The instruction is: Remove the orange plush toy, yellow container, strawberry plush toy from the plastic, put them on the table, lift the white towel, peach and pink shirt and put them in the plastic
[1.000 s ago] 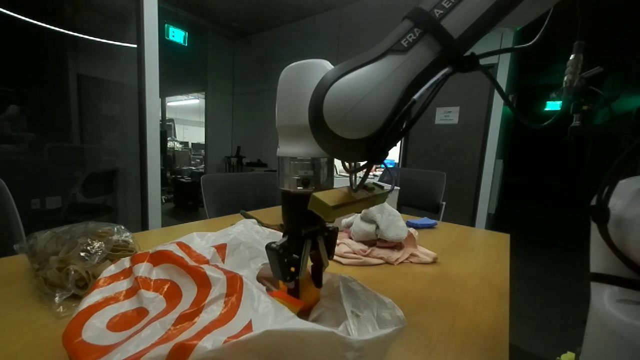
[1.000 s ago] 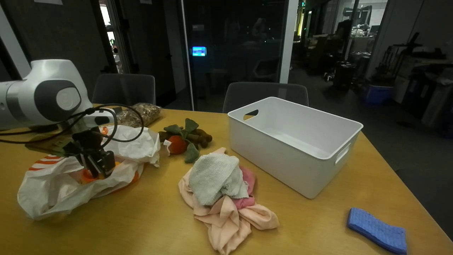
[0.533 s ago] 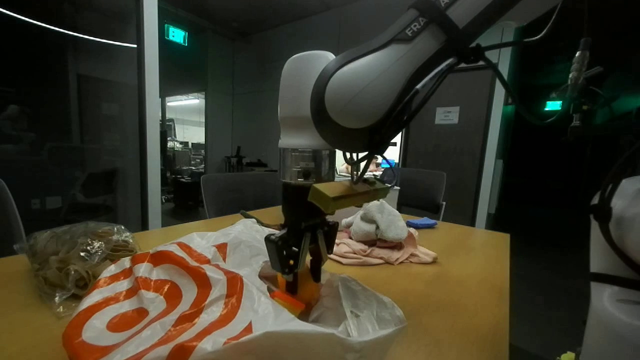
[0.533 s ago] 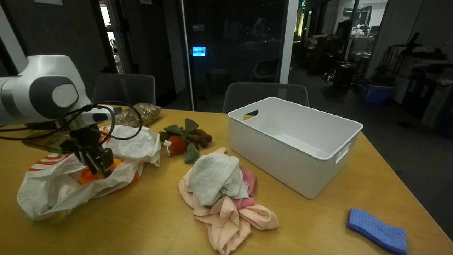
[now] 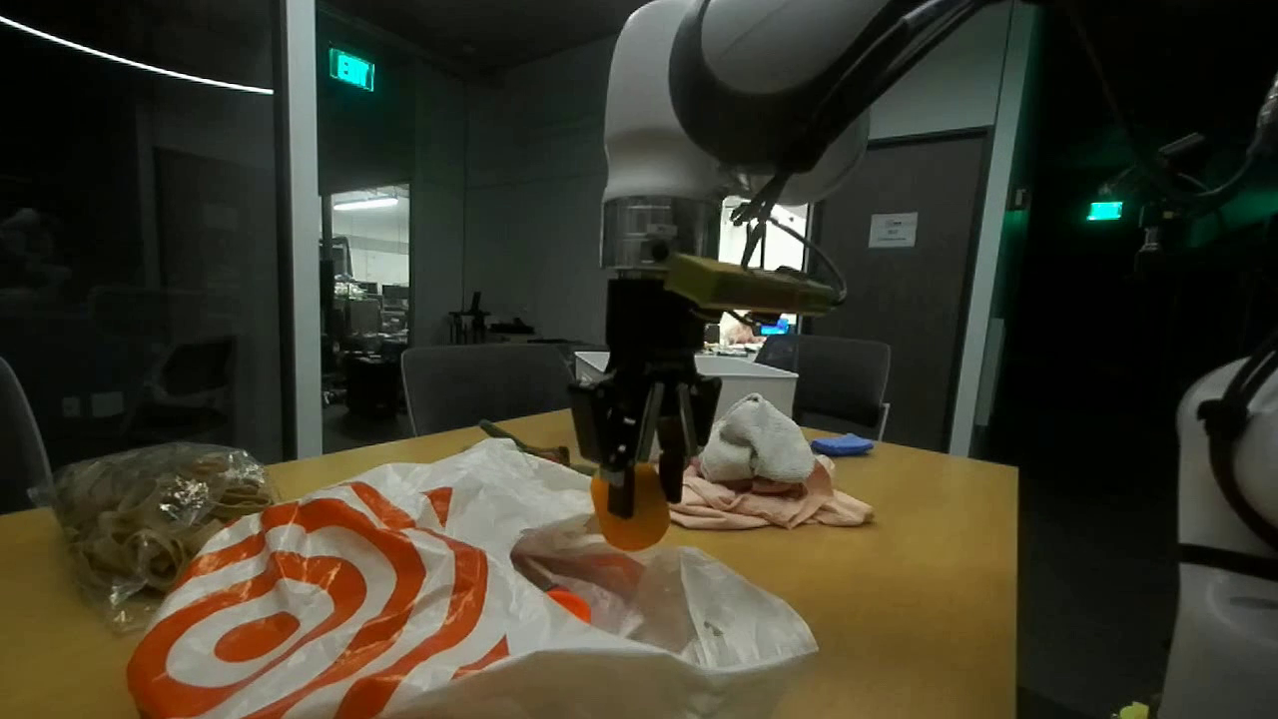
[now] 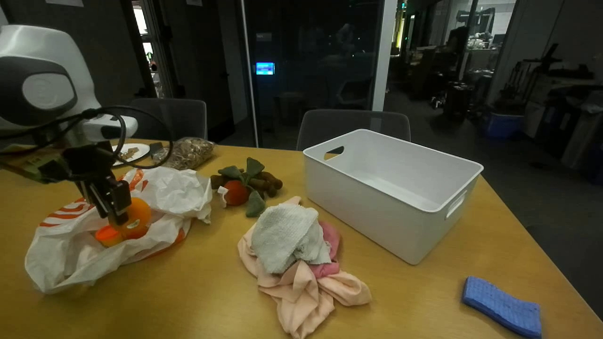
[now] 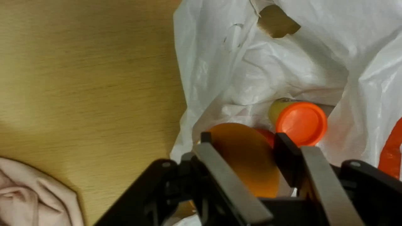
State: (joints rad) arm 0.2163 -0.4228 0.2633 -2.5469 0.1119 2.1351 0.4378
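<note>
My gripper (image 5: 647, 494) is shut on the orange plush toy (image 5: 631, 534), holding it raised over the mouth of the plastic (image 5: 329, 579). In the wrist view the toy (image 7: 241, 157) sits between both fingers. The yellow container (image 7: 279, 110) lies inside the bag, its orange-red lid facing up. Beside it a red patch (image 7: 266, 135) peeks out, mostly covered; whether this is the strawberry plush toy I cannot tell. On the table (image 6: 188, 301), the white towel (image 6: 287, 235) is heaped on the peach shirt (image 6: 306, 292), with the pink shirt (image 6: 330, 242) partly showing underneath.
A white bin (image 6: 358, 216) stands behind the cloth pile. Near it lies a plush with a red ball and green leaves (image 6: 235, 192). A blue cloth (image 6: 501, 306), a clear bag of beige strips (image 5: 150, 519) and a white plate (image 6: 136, 150) are also on the table.
The gripper has risen with the orange plush toy, lifting it up out of the bag's opening. The container's lid inside the bag now shows more freely. The cloth pile has not moved.
</note>
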